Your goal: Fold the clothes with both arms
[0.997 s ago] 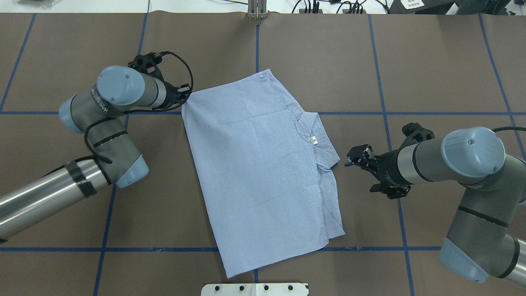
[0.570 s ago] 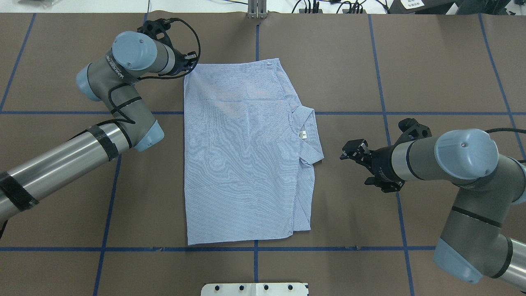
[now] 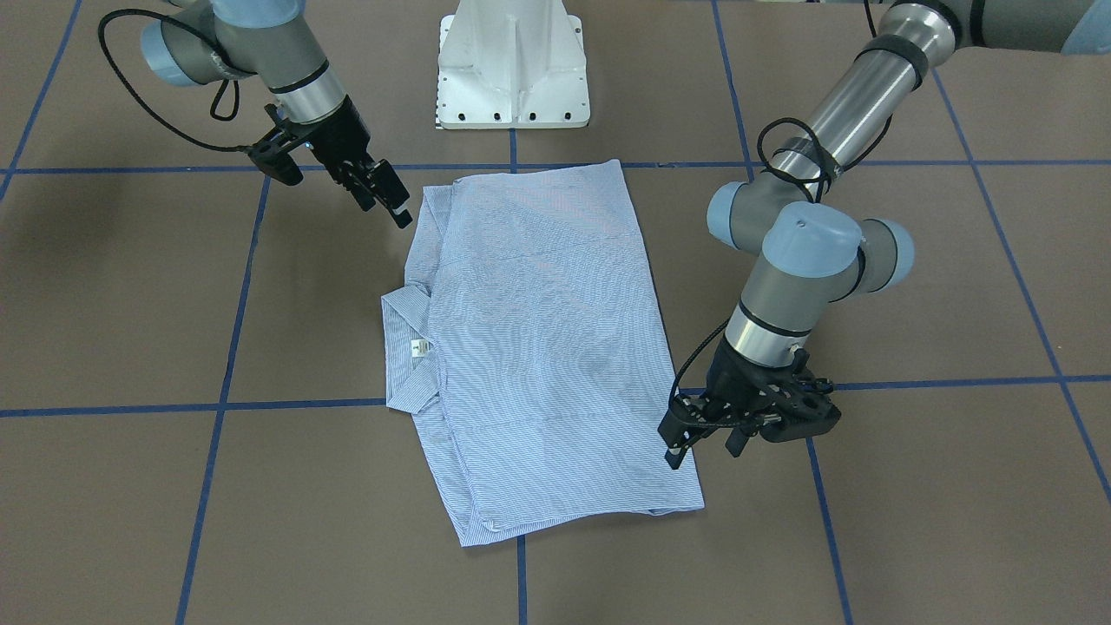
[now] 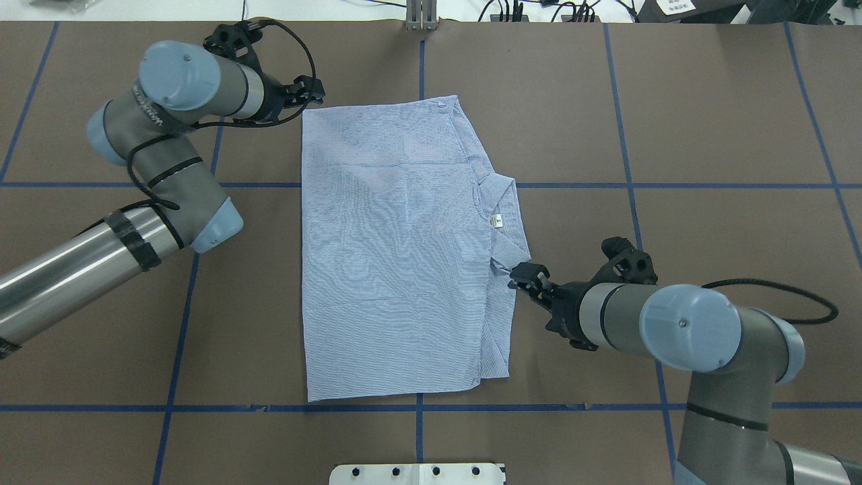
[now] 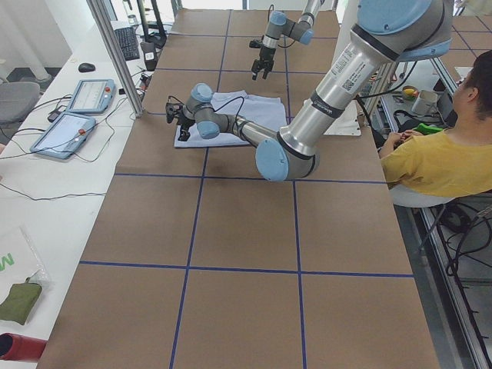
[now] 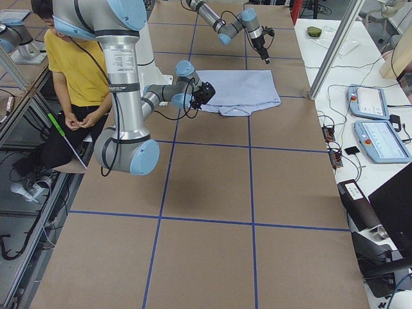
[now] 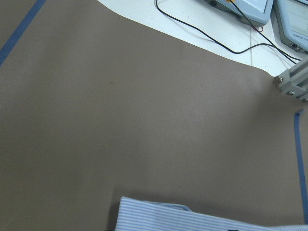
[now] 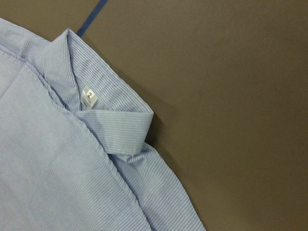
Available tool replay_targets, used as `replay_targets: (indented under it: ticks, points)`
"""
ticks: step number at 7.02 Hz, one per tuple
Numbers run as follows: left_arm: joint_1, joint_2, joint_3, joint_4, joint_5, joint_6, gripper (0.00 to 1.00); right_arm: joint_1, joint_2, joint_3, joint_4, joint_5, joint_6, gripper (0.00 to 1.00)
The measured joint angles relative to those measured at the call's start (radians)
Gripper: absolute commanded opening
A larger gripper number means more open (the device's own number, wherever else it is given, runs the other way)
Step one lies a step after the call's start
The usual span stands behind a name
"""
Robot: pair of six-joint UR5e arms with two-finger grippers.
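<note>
The light blue striped shirt [image 4: 397, 256] lies folded flat in a rectangle on the brown table, also in the front view [image 3: 538, 338]. Its collar [image 4: 502, 209] with the small white label [image 4: 497, 220] points toward my right side; the right wrist view shows the collar [image 8: 115, 127] and label [image 8: 89, 96] close up. My left gripper [image 4: 315, 93] is open and empty, just off the shirt's far left corner; it also shows in the front view [image 3: 690, 443]. My right gripper [image 4: 535, 289] is open beside the shirt's edge just below the collar, also in the front view [image 3: 391, 204].
The white pedestal base [image 4: 417, 473] stands at the near table edge. A metal post [image 4: 421, 17] and cables sit at the far edge. Blue tape lines grid the brown table cover [image 4: 707, 135]. An operator in yellow [image 5: 438, 161] sits beside the table.
My left gripper pulled the shirt's far corner away, squaring the shirt, then let go and drew slightly off it. My right gripper moved in from the right to the shirt's edge below the collar.
</note>
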Motion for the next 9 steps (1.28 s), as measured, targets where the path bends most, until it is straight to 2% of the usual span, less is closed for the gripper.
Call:
replay_targets:
  ticks: [1, 2, 3, 4, 7, 9]
  points:
    - [-0.006, 0.049, -0.064, 0.002, -0.010, -0.001, 0.99, -0.063, 0.023, -0.002, -0.036, -0.068, 0.065, 1.00]
    - [-0.009, 0.072, -0.097, 0.002, -0.013, -0.004, 0.99, -0.121, 0.078, -0.005, -0.136, -0.123, 0.129, 1.00]
    - [-0.009, 0.081, -0.108, 0.002, -0.014, -0.006, 0.99, -0.170, 0.132, -0.010, -0.245, -0.165, 0.191, 1.00]
    - [-0.010, 0.083, -0.112, 0.003, -0.013, -0.006, 0.99, -0.204, 0.163, -0.017, -0.301, -0.193, 0.242, 0.99]
    - [-0.008, 0.084, -0.113, 0.002, -0.011, -0.025, 0.99, -0.222, 0.207, -0.064, -0.330, -0.214, 0.310, 0.98]
    - [-0.007, 0.084, -0.113, 0.001, -0.010, -0.035, 0.99, -0.212, 0.214, -0.086, -0.328, -0.215, 0.314, 0.90]
